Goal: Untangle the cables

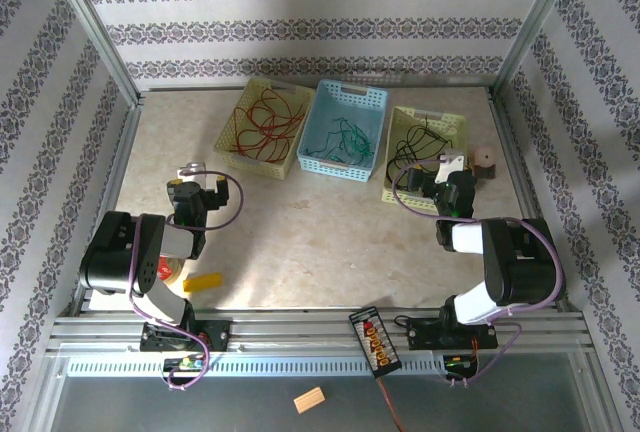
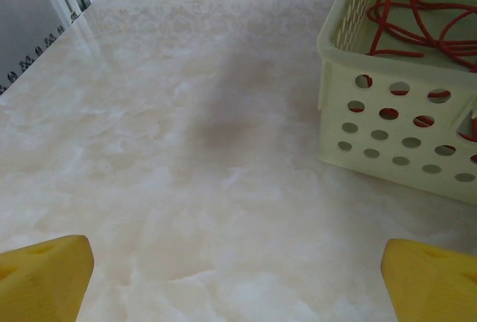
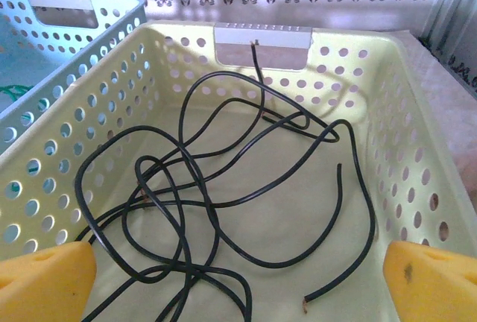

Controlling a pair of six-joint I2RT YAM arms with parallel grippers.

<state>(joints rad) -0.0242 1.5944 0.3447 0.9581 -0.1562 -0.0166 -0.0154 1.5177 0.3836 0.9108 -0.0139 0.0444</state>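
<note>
Red cables [image 1: 268,115] lie looped in the left pale yellow basket [image 1: 232,122]. Green cables [image 1: 348,133] rest in the blue basket [image 1: 372,100]. Black cables [image 3: 216,188] sprawl in loose crossing loops on the floor of the right yellow basket [image 3: 417,150], one cut end near the right fingertip. My right gripper [image 3: 238,288] hangs open over this basket's near end, its yellow fingertips [image 3: 45,277] wide apart with nothing between them. My left gripper [image 2: 238,285] is open above bare table, left of the red cables' [image 2: 417,16] basket [image 2: 395,113].
The blue basket's wall [image 3: 67,31] adjoins the black cables' basket on the left. A yellow block [image 1: 201,281] lies near the left arm's base. A brownish object [image 1: 486,162] sits right of the right basket. Patterned walls and metal posts enclose the marble table [image 1: 300,222].
</note>
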